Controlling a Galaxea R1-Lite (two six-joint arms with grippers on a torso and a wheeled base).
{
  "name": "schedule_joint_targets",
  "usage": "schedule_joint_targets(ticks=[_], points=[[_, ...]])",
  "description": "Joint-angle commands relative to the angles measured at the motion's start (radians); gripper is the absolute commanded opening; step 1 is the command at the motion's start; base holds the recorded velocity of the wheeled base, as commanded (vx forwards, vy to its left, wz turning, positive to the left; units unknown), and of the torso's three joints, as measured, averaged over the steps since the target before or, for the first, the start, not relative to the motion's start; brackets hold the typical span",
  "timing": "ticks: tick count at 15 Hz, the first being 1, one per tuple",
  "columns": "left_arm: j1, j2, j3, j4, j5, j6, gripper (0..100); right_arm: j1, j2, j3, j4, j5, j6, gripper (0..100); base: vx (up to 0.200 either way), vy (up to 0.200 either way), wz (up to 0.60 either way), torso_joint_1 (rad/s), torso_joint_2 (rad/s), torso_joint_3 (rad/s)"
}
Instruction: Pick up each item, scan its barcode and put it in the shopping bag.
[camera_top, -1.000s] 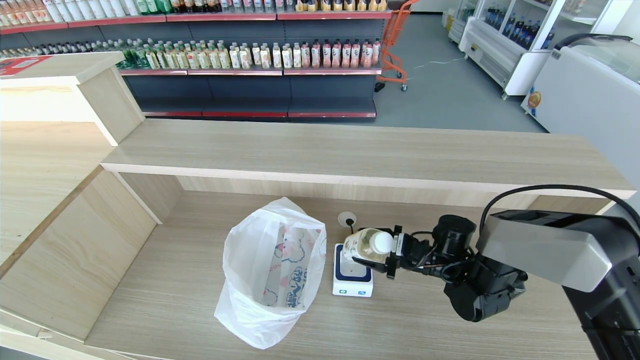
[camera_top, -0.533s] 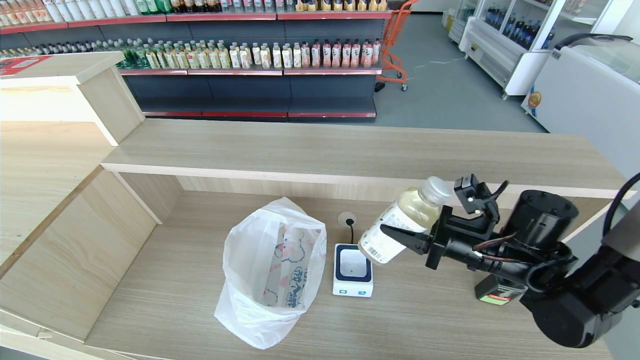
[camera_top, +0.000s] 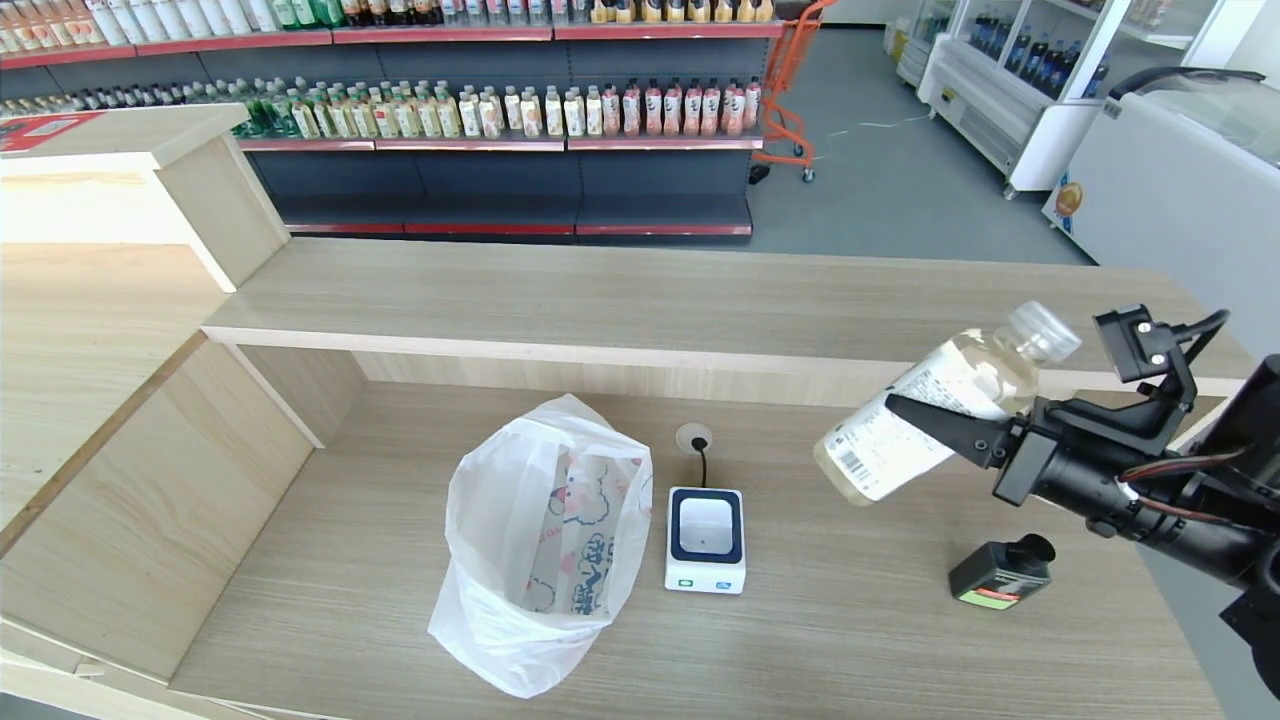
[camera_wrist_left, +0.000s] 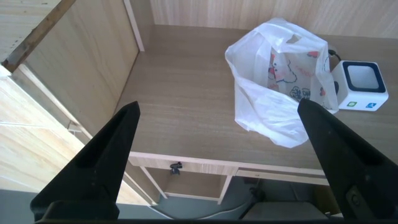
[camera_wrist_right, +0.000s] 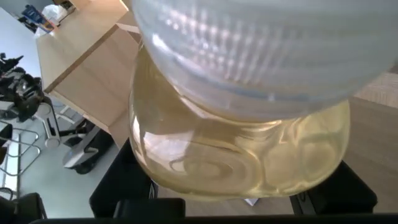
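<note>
In the head view the right gripper (camera_top: 925, 425) has carried the drink bottle (camera_top: 880, 455) up and off to the robot's right. A second ago it held the bottle low over the barcode scanner (camera_top: 706, 540); half a second ago the bottle was already rising and tilting. Now the bottle hangs slanted, cap up and away, high above the counter (camera_top: 850, 640), with its barcode turned down toward the scanner side. The dark fingers (camera_top: 950, 428) are clenched around its middle. The scanner is uncovered again. The shopping bag (camera_top: 500, 560) stands open just beside it with a printed package (camera_top: 580, 540) inside, and a small dark bottle (camera_top: 1000, 572) lies on the counter below the arm. The scan pass looks finished or broken off. The bottle is now well apart from the bag, so bagging it means swinging back across the scanner. In the left wrist view the left gripper (camera_wrist_left: 217, 109) hangs with its fingers spread and nothing between them, above the counter's near edge, with the bag and the scanner beyond it. In the right wrist view the bottle's ribbed cap and pale yellow body sit right before the lens, with dark fingers (camera_wrist_right: 137, 193) pressed against both sides.
</note>
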Motion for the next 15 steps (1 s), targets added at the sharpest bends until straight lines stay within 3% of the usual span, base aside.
schedule_joint_targets(ticks=[1, 9, 13, 15], points=[[0.000, 0.000, 0.001, 0.000, 0.000, 0.000, 100, -0.010, -0.043, 0.031, -0.001, 0.001, 0.012, 0, 0.000, 0.000, 0.00, 0.000, 0.00, 0.000], [0.000, 0.000, -0.001, 0.000, -0.001, 0.006, 100, -0.007, -0.035, 0.041, -0.001, 0.001, 0.012, 0, 0.000, 0.000, 0.00, 0.000, 0.00, 0.000], [0.000, 0.000, 0.001, 0.000, 0.000, 0.006, 100, -0.010, -0.026, 0.047, -0.001, 0.001, 0.014, 0, -0.200, 0.000, 0.00, 0.013, 0.00, -0.001], [0.000, 0.000, 0.001, 0.000, -0.001, 0.005, 100, -0.010, -0.018, 0.046, -0.001, -0.001, 0.014, 0, 0.000, 0.000, 0.00, 0.000, 0.00, 0.000]])
